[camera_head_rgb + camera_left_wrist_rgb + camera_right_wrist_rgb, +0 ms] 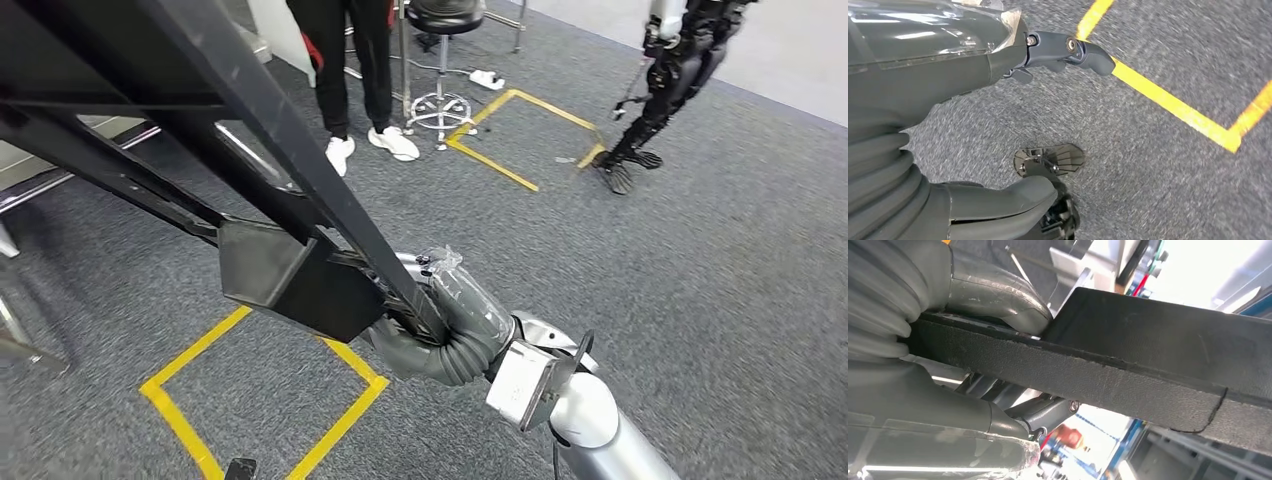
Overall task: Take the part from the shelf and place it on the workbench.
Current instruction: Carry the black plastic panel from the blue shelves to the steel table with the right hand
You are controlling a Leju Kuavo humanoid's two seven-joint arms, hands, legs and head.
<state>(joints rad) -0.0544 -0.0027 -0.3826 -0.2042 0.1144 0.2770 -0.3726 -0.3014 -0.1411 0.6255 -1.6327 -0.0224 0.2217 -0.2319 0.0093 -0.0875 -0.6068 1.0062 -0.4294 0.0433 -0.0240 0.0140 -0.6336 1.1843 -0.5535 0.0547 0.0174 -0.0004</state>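
The part (270, 190) is a long black angular piece with a box-shaped bracket on it. In the head view it runs from the upper left down to my right hand (450, 320). That hand grips the part's lower end, thumb and fingers wrapped around it above the carpet. In the right wrist view the part's textured black edge (1128, 375) runs across, with my thumb (998, 295) pressed on one side and the fingers (1048, 412) on the other. My left hand (938, 65) hangs over the grey carpet with its fingers (1073, 50) spread and nothing in it.
A person in black trousers and white shoes (350, 80) stands ahead beside a stool (440, 70). Yellow tape squares (260, 400) (520, 130) mark the grey carpet. Another robot's legs (670, 80) stand at the far right. A metal frame (40, 180) is at the left.
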